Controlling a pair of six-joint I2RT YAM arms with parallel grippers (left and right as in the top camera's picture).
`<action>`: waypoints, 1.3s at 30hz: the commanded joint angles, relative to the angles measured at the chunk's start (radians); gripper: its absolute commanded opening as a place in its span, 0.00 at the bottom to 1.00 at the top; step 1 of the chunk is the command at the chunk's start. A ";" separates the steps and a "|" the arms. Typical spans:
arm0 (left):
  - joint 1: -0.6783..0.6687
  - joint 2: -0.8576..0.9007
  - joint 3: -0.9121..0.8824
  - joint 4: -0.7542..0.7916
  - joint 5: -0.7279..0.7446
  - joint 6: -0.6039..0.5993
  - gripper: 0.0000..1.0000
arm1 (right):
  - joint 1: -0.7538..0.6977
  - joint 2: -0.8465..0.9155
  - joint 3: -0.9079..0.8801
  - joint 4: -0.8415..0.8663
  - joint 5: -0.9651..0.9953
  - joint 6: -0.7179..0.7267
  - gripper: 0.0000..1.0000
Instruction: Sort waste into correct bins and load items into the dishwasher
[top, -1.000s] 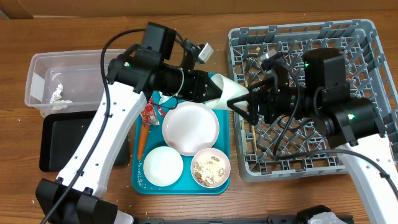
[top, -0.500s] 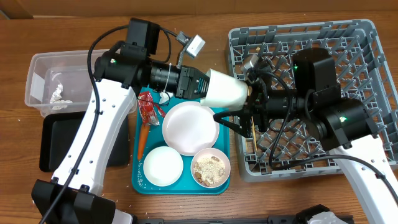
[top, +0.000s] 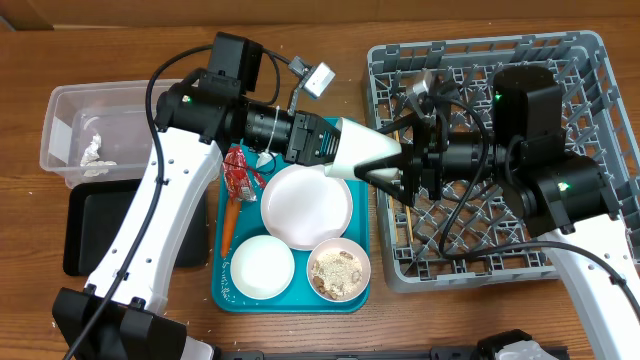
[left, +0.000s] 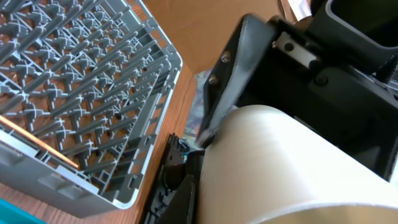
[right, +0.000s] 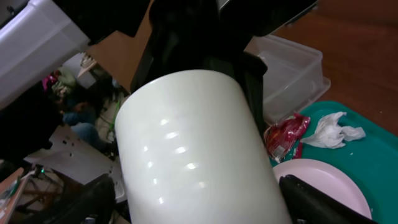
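A white cup (top: 362, 156) hangs in the air between the teal tray (top: 222, 290) and the grey dish rack (top: 590, 60). My left gripper (top: 332, 150) is shut on its wide end. My right gripper (top: 398, 172) is open, with a finger on either side of the cup's narrow end. In the right wrist view the cup (right: 193, 143) fills the middle, between the two dark fingers of the right gripper (right: 205, 208). In the left wrist view the cup (left: 292, 168) lies in the left gripper (left: 202, 158), with the rack (left: 68, 81) beyond.
The tray holds a white plate (top: 305, 205), a white bowl (top: 263, 267), a bowl of food scraps (top: 338, 270), a red wrapper (top: 240, 175), a carrot (top: 229, 225) and a tissue (right: 336, 127). A clear bin (top: 120, 110) and a black bin (top: 90, 230) stand at the left. Chopsticks (top: 408, 215) lie in the rack.
The cup has turned in my left gripper and tilted toward the rack. My right gripper has shifted and now sits around the cup's narrow end.
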 joint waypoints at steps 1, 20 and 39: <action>0.005 0.003 0.011 0.031 0.011 0.006 0.04 | 0.005 -0.005 0.020 -0.024 -0.057 -0.003 0.91; 0.066 0.003 0.011 -0.004 -0.197 -0.102 0.61 | -0.035 -0.069 0.021 -0.129 0.458 0.121 0.63; 0.180 0.003 0.011 -0.132 -0.370 -0.102 0.59 | -0.561 0.196 0.020 -0.500 1.005 0.413 0.61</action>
